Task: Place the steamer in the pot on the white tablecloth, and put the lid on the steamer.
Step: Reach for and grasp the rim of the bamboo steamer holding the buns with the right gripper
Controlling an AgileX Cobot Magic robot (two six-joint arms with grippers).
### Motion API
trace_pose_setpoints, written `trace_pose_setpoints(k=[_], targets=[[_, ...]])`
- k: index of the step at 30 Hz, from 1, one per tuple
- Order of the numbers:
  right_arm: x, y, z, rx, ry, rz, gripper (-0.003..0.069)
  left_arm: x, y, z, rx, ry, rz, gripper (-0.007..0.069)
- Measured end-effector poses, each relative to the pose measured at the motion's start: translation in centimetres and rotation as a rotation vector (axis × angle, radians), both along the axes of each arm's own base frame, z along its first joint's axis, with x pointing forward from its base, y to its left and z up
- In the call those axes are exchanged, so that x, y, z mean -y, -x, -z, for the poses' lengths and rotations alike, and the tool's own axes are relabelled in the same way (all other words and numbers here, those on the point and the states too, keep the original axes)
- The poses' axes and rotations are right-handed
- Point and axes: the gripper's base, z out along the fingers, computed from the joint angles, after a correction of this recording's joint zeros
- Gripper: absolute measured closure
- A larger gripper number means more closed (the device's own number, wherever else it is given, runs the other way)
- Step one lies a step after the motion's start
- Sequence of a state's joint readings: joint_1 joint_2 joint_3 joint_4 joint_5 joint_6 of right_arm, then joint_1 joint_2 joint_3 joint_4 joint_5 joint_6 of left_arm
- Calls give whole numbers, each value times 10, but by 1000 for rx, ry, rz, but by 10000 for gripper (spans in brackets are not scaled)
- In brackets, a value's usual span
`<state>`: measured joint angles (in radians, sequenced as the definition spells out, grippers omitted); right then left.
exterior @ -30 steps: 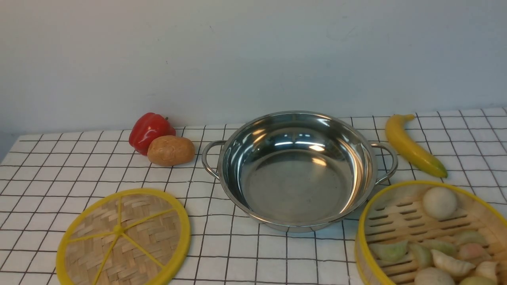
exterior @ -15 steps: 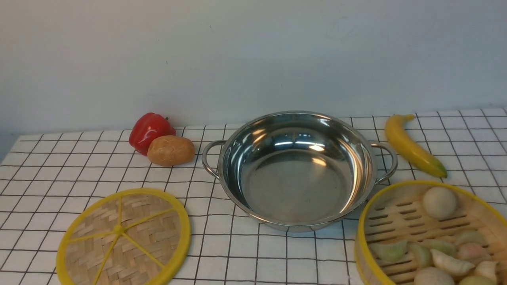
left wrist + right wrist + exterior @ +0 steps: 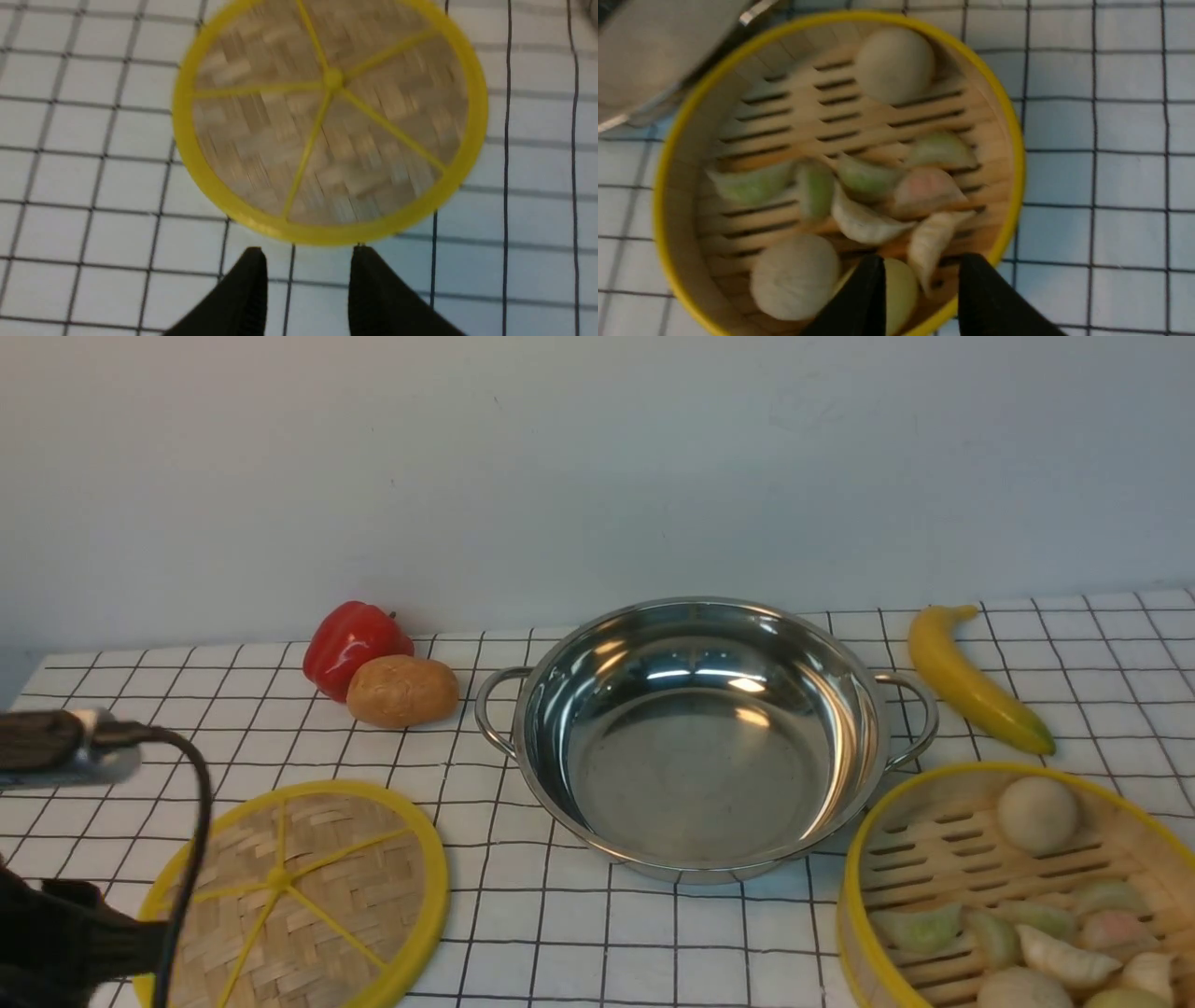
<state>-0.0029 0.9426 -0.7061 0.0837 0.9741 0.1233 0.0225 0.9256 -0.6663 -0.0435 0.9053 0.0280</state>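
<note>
The steel pot (image 3: pixel 702 737) stands empty in the middle of the white tablecloth (image 3: pixel 597 943). The lid (image 3: pixel 294 896) lies flat at the front left. The steamer (image 3: pixel 1013 887), holding dumplings and buns, sits at the front right beside the pot. My left arm (image 3: pixel 65 933) shows at the left edge, next to the lid. In the left wrist view my left gripper (image 3: pixel 306 252) is open and empty, above the cloth just off the rim of the lid (image 3: pixel 329 121). In the right wrist view my right gripper (image 3: pixel 922 261) is open and empty over the rim of the steamer (image 3: pixel 836 140).
A red pepper (image 3: pixel 353 644) and a potato (image 3: pixel 402 691) lie behind the lid, left of the pot. A banana (image 3: pixel 971 681) lies at the back right behind the steamer. A wall rises behind the table.
My left arm has come into the front view at the left edge beside the lid. The pot, lid and steamer have not moved.
</note>
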Motion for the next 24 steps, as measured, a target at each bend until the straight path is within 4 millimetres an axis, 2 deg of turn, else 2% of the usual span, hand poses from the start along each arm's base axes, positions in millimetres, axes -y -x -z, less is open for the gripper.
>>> trace_pose_setpoints(k=[4,9,17,24], targets=[[7,-13,16,-102,74,18,419,3,-17,20,-129,18,64,382],[8,-21,24,-135,85,22,419,3,-28,34,-198,17,75,382],[10,-30,30,-134,105,43,419,3,-32,37,-195,16,74,382],[11,-52,54,-187,106,56,419,3,-33,37,-192,15,75,382]])
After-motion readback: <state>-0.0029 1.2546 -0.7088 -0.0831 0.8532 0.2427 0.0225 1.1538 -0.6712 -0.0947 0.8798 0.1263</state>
